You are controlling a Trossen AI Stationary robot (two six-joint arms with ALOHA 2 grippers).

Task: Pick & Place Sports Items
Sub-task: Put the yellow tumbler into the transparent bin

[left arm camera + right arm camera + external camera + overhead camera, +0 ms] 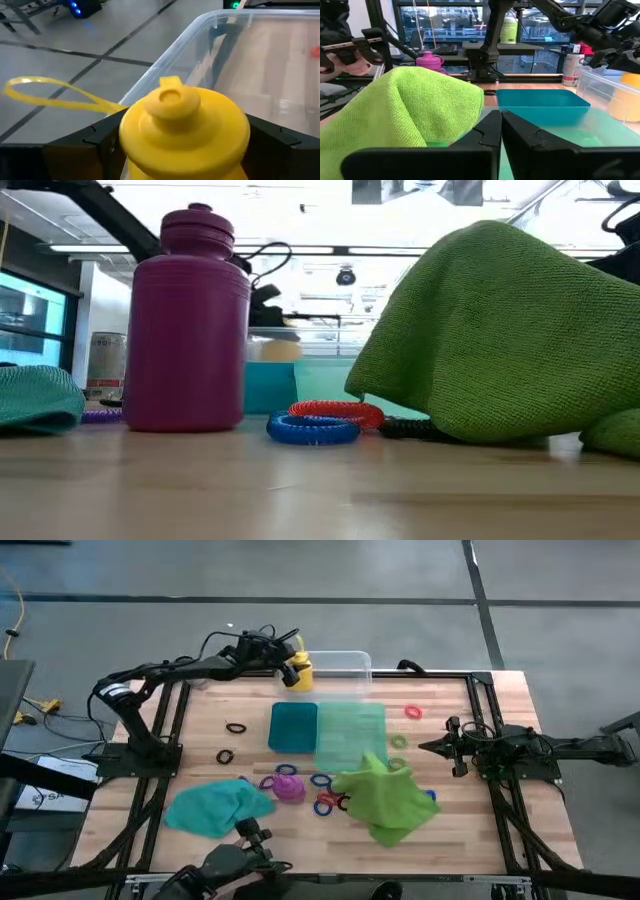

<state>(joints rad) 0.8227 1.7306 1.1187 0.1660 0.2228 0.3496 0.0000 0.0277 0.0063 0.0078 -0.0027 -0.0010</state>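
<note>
Holding yellow bottle [298, 671] over tub [345, 664] edge.

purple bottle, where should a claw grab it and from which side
Probably around the body, below the cap. The purple bottle stands upright on the table, its straight wall wider than the cap, so a claw coming down from above can straddle it. A teal cloth and rings lie close at its base, so a low sideways approach looks crowded.

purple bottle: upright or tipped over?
Upright. The purple bottle stands on its base on the table, cap at the top, in the low view; from above it sits between the teal cloth and green cloth.
</note>
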